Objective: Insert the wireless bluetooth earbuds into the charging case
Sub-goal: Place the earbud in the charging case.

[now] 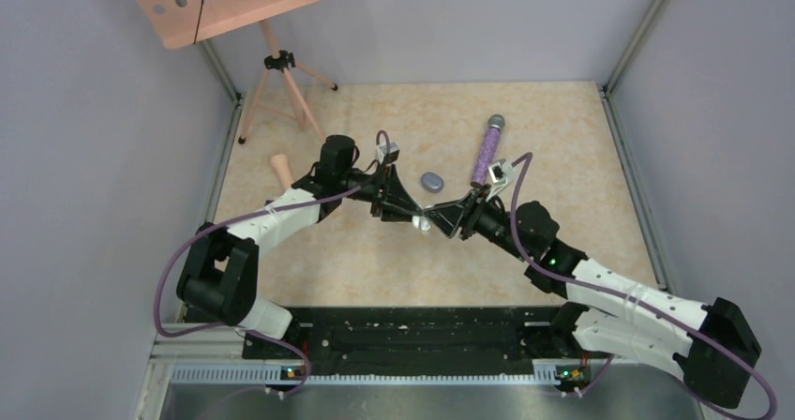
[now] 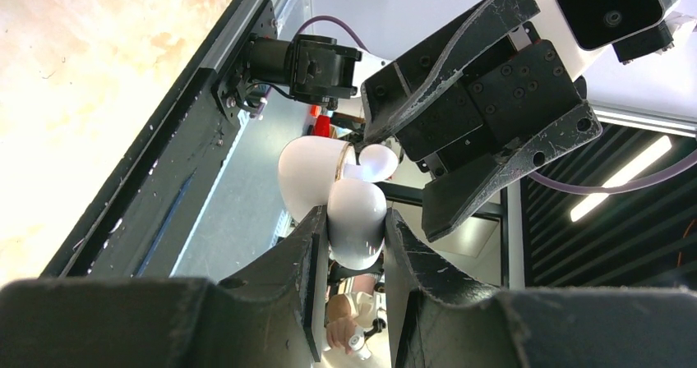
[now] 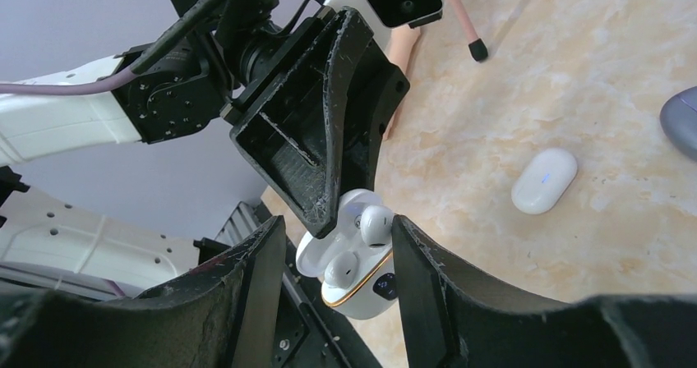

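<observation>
Charging case (image 3: 366,292) clamped in left end effector (image 2: 355,220), right end effector (image 3: 337,224) released astride it; proud earbud (image 3: 376,224) could be knocked out on retreat.

High rear overview; close, opposed wrist views, apparently sharing case (image 2: 353,228)

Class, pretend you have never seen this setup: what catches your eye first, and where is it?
Above the middle of the table, the left gripper clamps an open white case holding two white earbuds. The right gripper faces it, jaws open on either side of the case. Farther back, a purple microphone lies on the table.
</observation>
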Available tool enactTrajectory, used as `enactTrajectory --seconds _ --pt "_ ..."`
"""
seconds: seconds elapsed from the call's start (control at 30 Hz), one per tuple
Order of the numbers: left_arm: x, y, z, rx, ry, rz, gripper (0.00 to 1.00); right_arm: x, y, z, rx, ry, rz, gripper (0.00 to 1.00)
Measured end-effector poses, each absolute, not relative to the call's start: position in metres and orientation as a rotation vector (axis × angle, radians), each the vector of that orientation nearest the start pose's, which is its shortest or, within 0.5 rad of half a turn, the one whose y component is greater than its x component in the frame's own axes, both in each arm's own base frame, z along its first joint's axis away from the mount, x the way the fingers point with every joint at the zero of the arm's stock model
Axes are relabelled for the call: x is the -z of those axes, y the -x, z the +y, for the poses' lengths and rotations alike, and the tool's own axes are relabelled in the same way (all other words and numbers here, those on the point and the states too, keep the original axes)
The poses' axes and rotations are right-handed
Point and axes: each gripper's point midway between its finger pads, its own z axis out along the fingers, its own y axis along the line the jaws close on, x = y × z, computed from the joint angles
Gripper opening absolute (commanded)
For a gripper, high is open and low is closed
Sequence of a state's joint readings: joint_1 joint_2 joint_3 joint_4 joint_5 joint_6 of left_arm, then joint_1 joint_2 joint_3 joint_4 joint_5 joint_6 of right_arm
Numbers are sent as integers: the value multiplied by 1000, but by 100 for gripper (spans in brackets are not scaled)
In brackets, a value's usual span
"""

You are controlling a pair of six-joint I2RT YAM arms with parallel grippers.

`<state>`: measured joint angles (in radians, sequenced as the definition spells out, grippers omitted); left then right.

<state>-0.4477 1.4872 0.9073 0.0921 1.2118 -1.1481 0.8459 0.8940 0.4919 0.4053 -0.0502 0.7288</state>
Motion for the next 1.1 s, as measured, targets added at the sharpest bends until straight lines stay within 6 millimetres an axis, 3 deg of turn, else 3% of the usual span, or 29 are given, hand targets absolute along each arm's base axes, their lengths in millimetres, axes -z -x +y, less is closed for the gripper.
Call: enactTrajectory --seconds 0.67,1.1 --pt "-230 -208 -297 2095 -109 2482 0 -248 -196 298 -1327 215 1713 50" --pt "-232 -209 -297 2091 -111 2476 0 -240 -196 292 -1285 197 1754 48"
